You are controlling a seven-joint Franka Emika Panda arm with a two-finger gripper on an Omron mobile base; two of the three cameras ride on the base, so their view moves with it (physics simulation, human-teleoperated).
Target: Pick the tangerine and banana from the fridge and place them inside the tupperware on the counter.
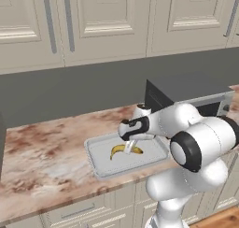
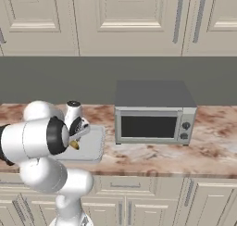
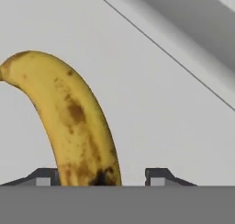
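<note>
In the left base view, the banana (image 1: 125,150) is seen lying inside the tupperware (image 1: 100,167), near the middle of its floor. The tupperware rests on the tabletop (image 1: 42,152), just left of the microwave (image 1: 186,94). The gripper (image 1: 129,146) is poised directly over the banana, fingers pointing down at it. Whether the fingers touch the fruit cannot be told from here. No tangerine can be made out in the tupperware.

In the right base view, the tupperware (image 2: 95,146) is found on the tabletop (image 2: 152,158) just left of the microwave (image 2: 152,111). A small part of the banana (image 2: 74,145) shows inside it, largely hidden by the arm. The gripper (image 2: 77,138) hangs just above that fruit.

In the hand view, the banana (image 3: 69,113) is laid across the pale floor of the tupperware (image 3: 160,103), its dark lower end lying between the two fingertips (image 3: 158,176). The fingertips are spread apart, with a clear gap beside the fruit on one side, so the banana appears to be let go.

The step in hand is judged to be the release of the banana into the tupperware. A straight lift clear of the rim is called for next, and the tangerine may remain to be fetched from the fridge.
</note>
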